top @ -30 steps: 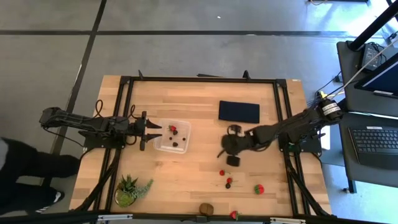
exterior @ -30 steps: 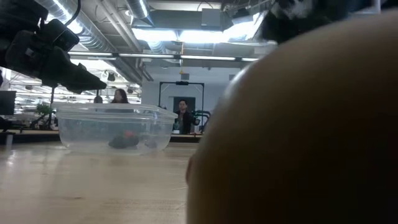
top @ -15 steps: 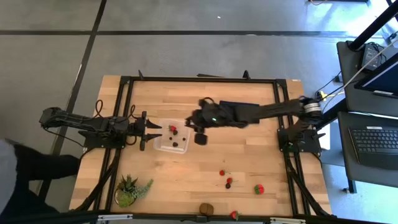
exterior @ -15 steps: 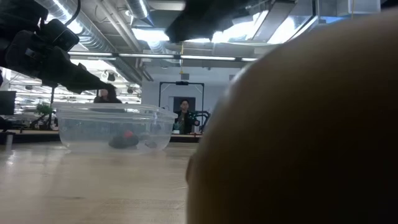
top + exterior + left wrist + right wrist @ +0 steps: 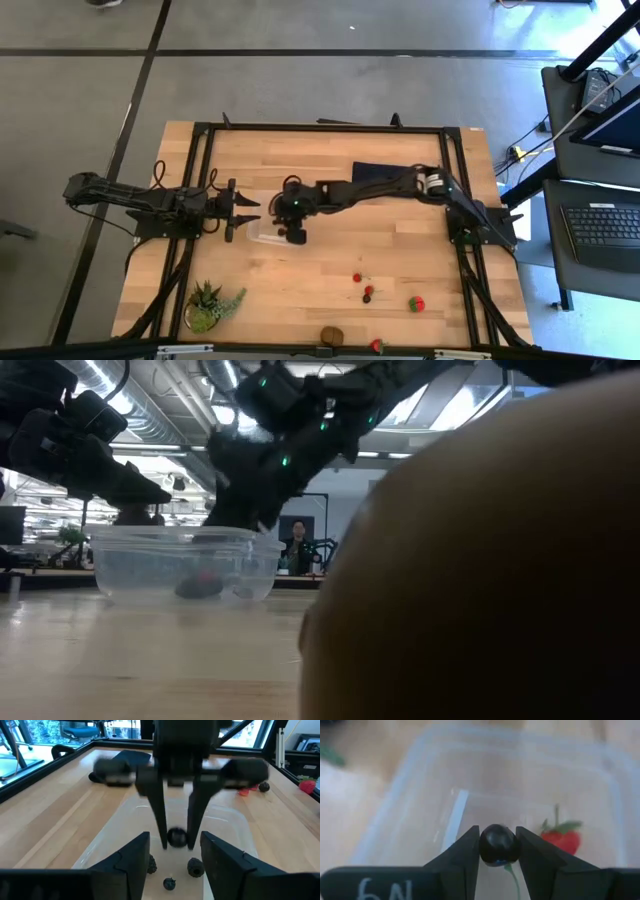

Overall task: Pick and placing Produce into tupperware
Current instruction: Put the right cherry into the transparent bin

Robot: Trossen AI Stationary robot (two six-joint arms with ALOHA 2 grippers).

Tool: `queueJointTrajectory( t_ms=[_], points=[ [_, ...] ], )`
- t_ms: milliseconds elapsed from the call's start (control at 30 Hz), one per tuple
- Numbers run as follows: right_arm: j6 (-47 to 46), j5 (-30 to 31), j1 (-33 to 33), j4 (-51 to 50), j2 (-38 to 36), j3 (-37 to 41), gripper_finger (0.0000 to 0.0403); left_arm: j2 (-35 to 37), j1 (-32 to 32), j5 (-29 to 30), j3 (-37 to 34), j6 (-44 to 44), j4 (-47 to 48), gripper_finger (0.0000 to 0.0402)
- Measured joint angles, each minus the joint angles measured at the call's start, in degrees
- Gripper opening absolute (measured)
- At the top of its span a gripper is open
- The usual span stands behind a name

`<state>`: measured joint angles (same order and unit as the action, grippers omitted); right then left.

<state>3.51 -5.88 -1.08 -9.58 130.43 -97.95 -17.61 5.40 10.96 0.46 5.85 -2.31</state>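
The tupperware (image 5: 262,233) is a clear, low-walled box left of the table's middle. Inside it lie a red strawberry (image 5: 561,838) and small dark berries (image 5: 196,867). My right gripper (image 5: 293,226) hangs over the box with its fingers pointing down, shut on one dark round berry (image 5: 498,845). My left gripper (image 5: 245,213) waits open at the box's left wall, above the rim (image 5: 150,490). More strawberries (image 5: 416,303), a dark berry (image 5: 368,292) and the brown kiwi (image 5: 331,335) lie on the table near its front edge. My right gripper pinches the dark berry (image 5: 176,837) between its two fingertips (image 5: 161,827), one on each side. The fingers come from above, pointing down. The berry is lifted clear, just over the tupperware's inside.
A spiky green potted plant (image 5: 212,305) stands at the near left corner. A flat dark blue rectangle (image 5: 372,170) lies under the right arm toward the far side. The kiwi (image 5: 480,560) fills the low view's right half. Bare wood lies between the box and the loose fruit.
My right gripper has swung from the table's right-middle toward the left, at about the same height, to over the tupperware, staying shut. The left arm has kept still.
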Motion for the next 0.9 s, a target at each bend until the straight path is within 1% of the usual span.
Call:
queueJointTrajectory(
  t_ms=[133,433,533,667,900],
  points=[
    [0.01,0.09,-0.04,0.24,2.24,-0.79,0.0123,0.0,0.01,0.0,0.01,0.0,0.0,0.0162],
    [-0.29,0.23,-0.22,0.74,2.25,-0.9,0.0124,0.0,-0.01,0.0,0.0,-0.02,0.0,0.0168],
    [-1.3,0.23,-0.22,0.76,2.25,-0.9,0.0132,0.0,-0.01,0.0,0.01,-0.02,0.0,0.017],
    [0.12,0.23,-0.26,0.83,2.23,-0.9,0.0165,0.0,0.0,0.0,0.01,-0.02,0.0,0.0167],
    [-0.24,0.25,-0.26,0.58,2.07,-0.88,0.0254,0.0,0.01,0.02,0.01,-0.02,0.0,0.0161]
  ],
)
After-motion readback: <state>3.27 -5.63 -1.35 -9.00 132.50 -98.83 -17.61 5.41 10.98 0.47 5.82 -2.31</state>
